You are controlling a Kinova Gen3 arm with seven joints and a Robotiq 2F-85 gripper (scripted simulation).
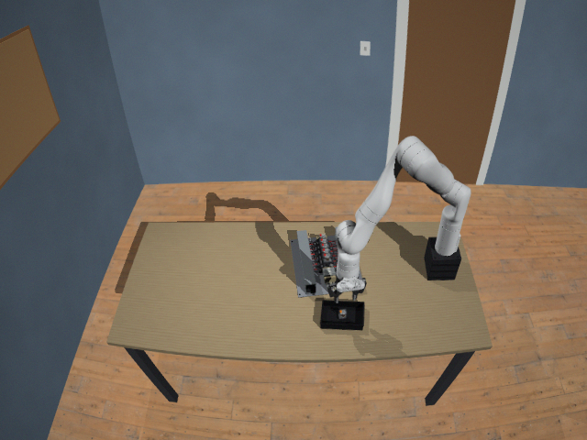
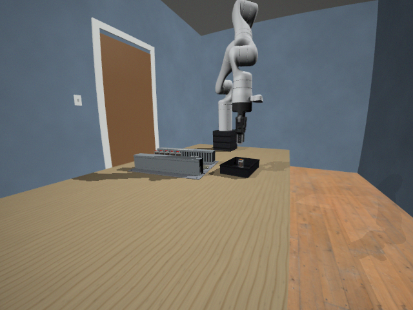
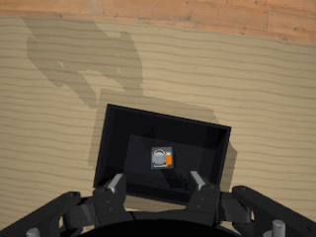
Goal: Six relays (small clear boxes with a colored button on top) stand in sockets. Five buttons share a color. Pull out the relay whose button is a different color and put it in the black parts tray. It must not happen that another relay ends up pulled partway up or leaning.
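The clear relay with the orange button (image 3: 162, 158) (image 1: 341, 313) (image 2: 241, 162) stands on the floor of the black parts tray (image 3: 115, 148) (image 1: 328, 323) (image 2: 230, 167). My gripper (image 3: 156, 183) (image 1: 345, 296) (image 2: 241, 137) is open and empty, raised well above the tray with the relay below and between its fingers, not touching. The remaining relays with red buttons (image 1: 323, 248) (image 2: 165, 152) stand in a row in the grey socket panel (image 1: 300, 265) (image 2: 166, 164) just behind the tray.
The arm's black base block (image 1: 442, 264) (image 2: 224, 140) stands at the table's back right. The table's front edge runs close in front of the tray (image 1: 303, 354). The arm hangs over the socket panel's near end.
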